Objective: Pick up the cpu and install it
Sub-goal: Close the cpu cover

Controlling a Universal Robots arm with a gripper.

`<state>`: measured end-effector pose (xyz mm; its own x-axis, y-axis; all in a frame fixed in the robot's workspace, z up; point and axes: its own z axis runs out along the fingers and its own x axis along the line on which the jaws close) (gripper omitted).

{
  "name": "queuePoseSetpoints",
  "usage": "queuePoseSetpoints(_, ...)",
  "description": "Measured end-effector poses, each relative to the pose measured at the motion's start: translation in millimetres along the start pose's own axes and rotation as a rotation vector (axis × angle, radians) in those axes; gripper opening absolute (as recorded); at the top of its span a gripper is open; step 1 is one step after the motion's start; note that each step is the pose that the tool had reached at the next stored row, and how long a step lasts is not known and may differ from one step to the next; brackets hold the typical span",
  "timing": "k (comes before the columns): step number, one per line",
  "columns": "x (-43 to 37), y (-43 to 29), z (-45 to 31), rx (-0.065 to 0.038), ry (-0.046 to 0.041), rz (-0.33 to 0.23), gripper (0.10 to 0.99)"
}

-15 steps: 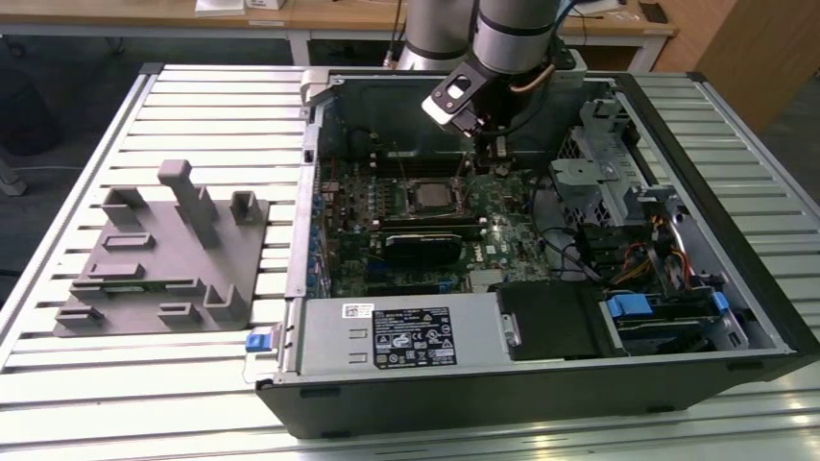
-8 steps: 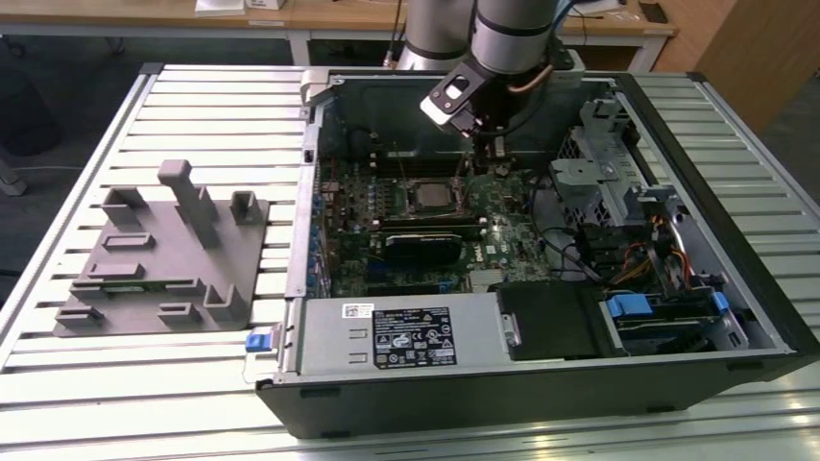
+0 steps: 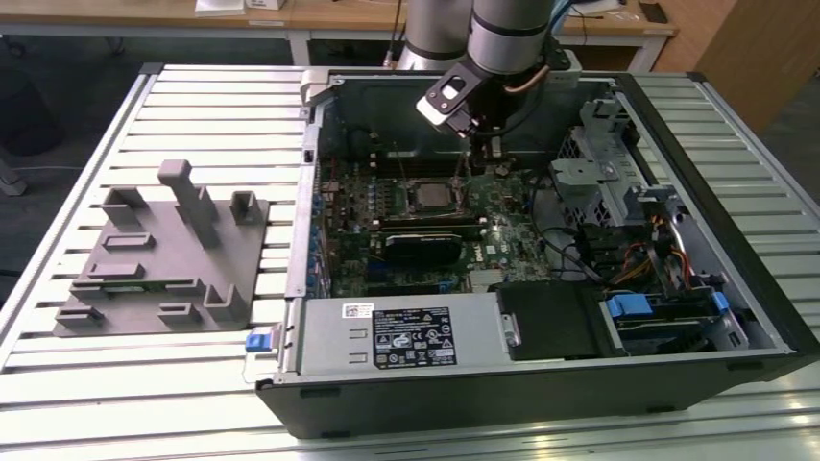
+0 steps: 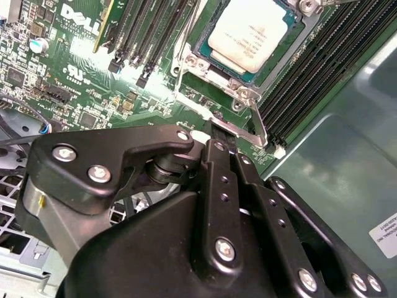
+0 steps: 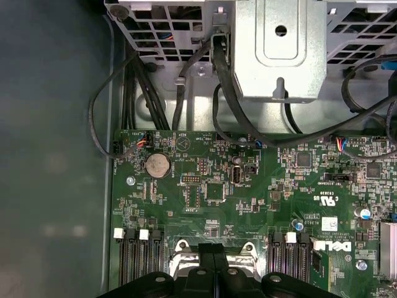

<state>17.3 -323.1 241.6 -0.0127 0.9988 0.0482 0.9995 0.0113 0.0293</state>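
Small flat square cpu with silvery-white metal top [image 4: 251, 31] lies in the metal-framed socket [image 4: 246, 94] on the green motherboard [image 5: 248, 186], well left of the drive bays. My claw [image 4: 222, 133] is closed on nothing, low beside the socket on the exterior view's right. Judgement: placement looks done, though I cannot tell if it is latched. The next move calls for a careful check of the seating.

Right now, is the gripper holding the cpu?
No: in the second wrist view the cpu sits in its socket, apart from the gripper.
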Motion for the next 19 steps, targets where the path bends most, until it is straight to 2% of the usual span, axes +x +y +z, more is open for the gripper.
queuePoseSetpoints(11,0.0,-5.0,0.1,0.0,0.0,0.0,0.106)
queuePoseSetpoints(19,-1.4,-14.6,2.3,0.0,0.0001,0.0,0.106)
